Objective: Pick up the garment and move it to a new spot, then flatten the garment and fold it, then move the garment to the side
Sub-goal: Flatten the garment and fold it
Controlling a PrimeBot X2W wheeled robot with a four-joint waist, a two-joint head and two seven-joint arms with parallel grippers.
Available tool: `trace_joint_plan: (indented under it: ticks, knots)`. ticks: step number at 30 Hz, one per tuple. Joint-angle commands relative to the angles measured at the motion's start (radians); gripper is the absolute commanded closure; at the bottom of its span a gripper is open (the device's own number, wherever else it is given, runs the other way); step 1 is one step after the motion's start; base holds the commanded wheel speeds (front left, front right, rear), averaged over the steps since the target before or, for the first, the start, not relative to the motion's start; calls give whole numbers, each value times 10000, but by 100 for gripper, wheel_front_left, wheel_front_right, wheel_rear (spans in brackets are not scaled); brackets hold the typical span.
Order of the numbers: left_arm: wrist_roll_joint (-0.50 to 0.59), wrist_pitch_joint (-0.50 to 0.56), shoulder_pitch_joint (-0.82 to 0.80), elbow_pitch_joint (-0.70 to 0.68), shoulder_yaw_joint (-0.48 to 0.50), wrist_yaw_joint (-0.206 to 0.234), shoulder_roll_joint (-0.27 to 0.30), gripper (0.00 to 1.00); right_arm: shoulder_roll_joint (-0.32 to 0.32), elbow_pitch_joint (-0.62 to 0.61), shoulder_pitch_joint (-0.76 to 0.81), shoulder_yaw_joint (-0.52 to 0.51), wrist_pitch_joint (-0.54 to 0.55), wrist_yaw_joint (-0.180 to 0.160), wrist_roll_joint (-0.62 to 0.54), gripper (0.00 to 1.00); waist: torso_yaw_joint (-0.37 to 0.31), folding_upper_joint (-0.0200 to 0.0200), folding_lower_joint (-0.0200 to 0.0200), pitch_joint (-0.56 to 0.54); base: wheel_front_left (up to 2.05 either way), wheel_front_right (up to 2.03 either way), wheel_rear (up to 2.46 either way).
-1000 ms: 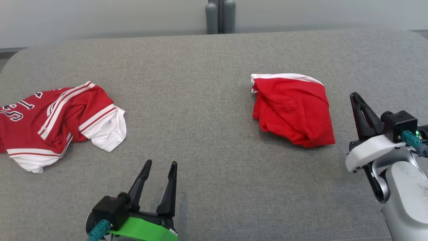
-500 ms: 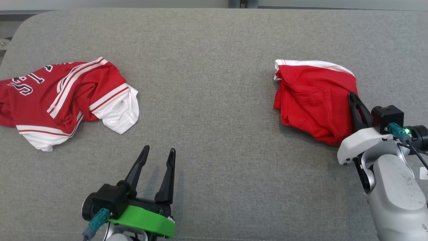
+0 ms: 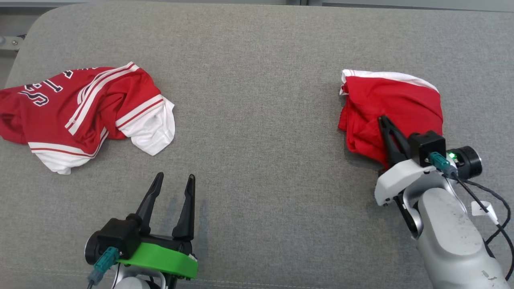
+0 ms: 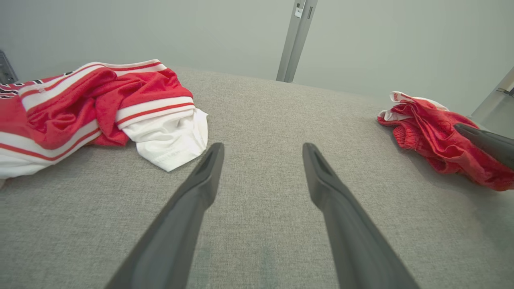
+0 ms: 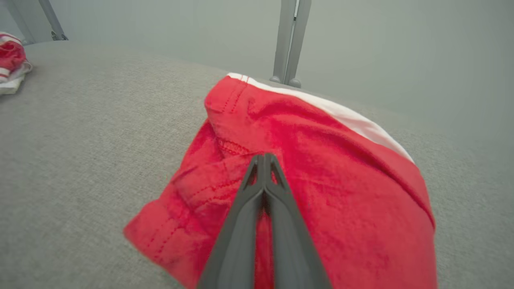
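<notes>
Red folded cloth garment (image 3: 391,100) lay under the right hand (image 3: 384,120), which had just slid over it, fingers together; left hand (image 3: 175,176) stayed apart. Side push seemed next.

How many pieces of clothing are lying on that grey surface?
2. A crumpled red-and-white jersey lies at the robot's left; a folded red garment lies at its right, by the right gripper. None seems hidden.

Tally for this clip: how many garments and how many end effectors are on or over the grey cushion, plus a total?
Garments: 2 (crumpled red-and-white striped jersey; folded plain red fabric garment with white edge)
End effectors: 2 (left end effector, open; right end effector, shut)
Total: 4
</notes>
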Motion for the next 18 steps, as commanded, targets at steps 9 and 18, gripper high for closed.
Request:
trace_joint_plan:
  ticks: [9,18]
  knots:
    - [215,-25,130,143,502,-253,-306,0,-130,152,216,2048,-34,-11,661,100,-10,0,0,-218,0,0,0]
    - [311,-25,620,237,992,-422,-618,0,-544,-1684,977,2923,-32,-11,1639,100,-238,0,0,-886,0,0,0]
